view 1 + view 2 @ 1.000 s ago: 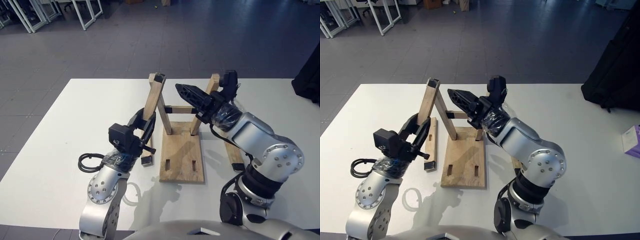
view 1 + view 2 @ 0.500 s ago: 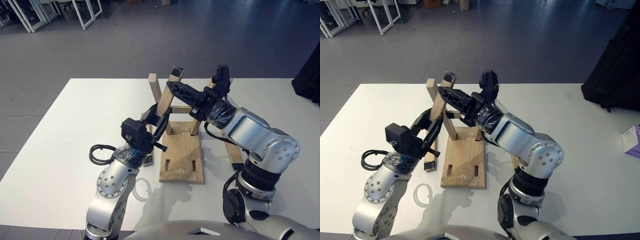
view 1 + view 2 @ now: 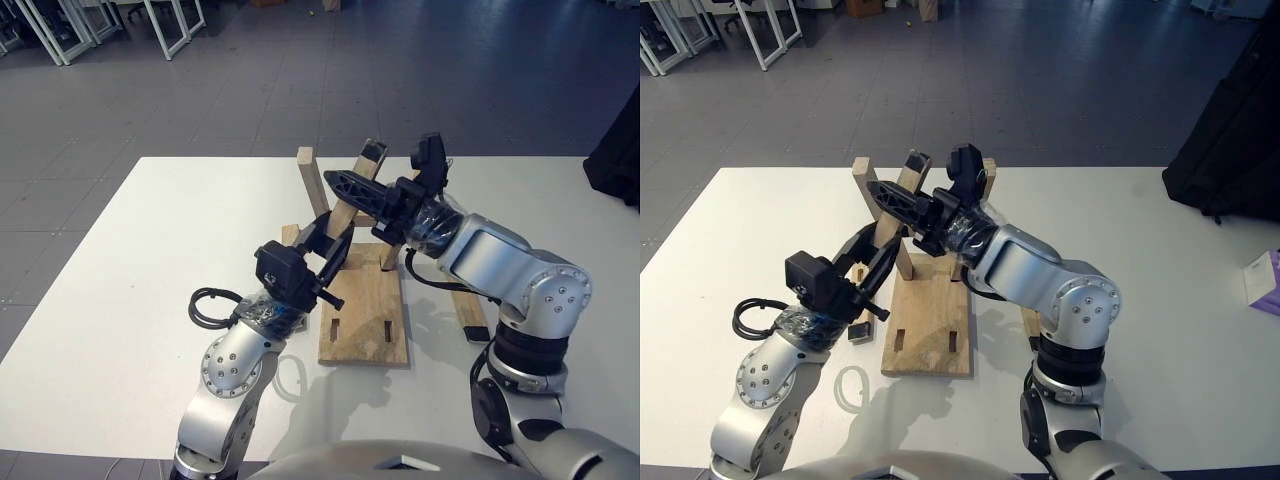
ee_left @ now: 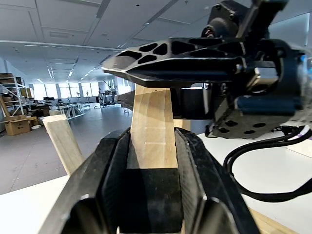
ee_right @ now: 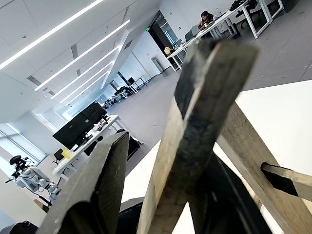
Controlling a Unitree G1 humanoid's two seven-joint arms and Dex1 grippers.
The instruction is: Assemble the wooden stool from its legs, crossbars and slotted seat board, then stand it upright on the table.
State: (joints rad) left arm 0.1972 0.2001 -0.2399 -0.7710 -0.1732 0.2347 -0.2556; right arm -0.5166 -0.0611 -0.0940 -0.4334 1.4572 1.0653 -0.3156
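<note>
- Pale wood makes up every stool part. The seat board lies flat on the white table, with two open slots at its near end.
- One leg pair stands in the board's far end, its legs angled like a trestle.
- The crossbar being worked on leans up and away over the board's far left corner. Its dark-capped end is uppermost.
- The left gripper is clamped on that crossbar low down, one finger pressed against each side.
- The right gripper straddles the same crossbar higher up. Its fingers are spread, and a gap shows beside the wood in the right wrist view.
- A further leg lies on the table to the right of the board.
- Handling, as a judgement:
  - The crossbar looks stiff, light and dry-grained, so the pads should hold it without much squeeze.
  - It will not flex, so any misalignment at a slot would likely jam rather than give.
  - The best hold is probably on the flat faces near mid-length, which leaves the end that enters the slot free.
  - The standing pair seems only lightly seated, and a sideways knock could tip it.
- No label or readable writing can be made out on the wood.
</note>
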